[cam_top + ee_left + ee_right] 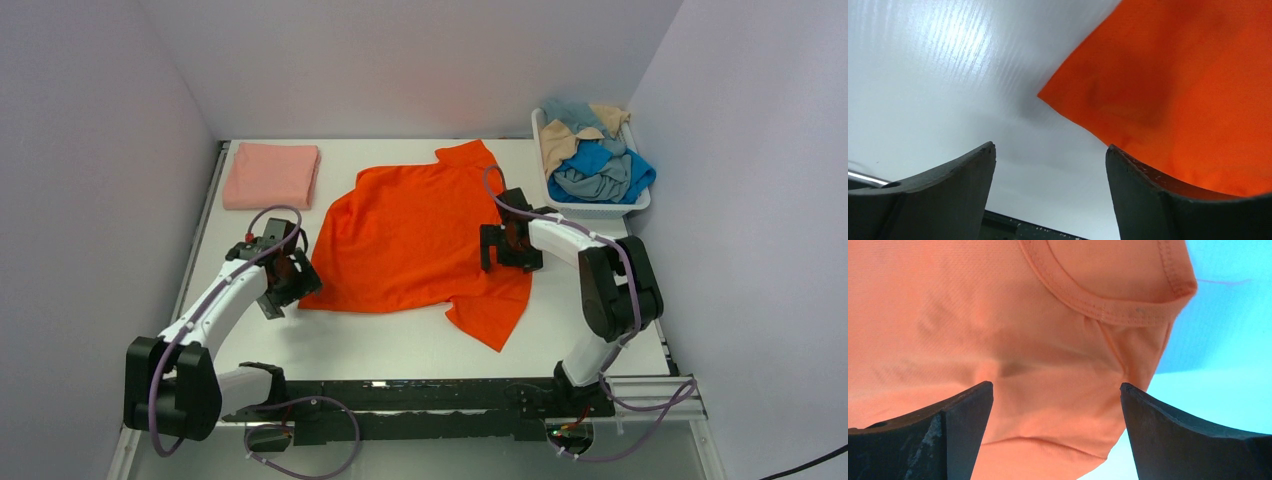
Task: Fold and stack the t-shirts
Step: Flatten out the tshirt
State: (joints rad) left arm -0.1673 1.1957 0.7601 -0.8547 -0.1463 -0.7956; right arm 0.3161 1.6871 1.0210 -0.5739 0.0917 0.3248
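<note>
The orange shirt [410, 235] lies spread mid-table, long axis left to right, hem left and collar right. Its near-left hem corner sits just right of the left gripper [285, 288], whose jaws stand wide and empty, forearm reaching out low. The right gripper [503, 247], also wide, hovers at the collar. The pink shirt [270, 175] lies folded far left

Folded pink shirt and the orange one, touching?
Apart. The top external view shows a strip of bare table between the salmon-pink shirt and the orange shirt.
</note>
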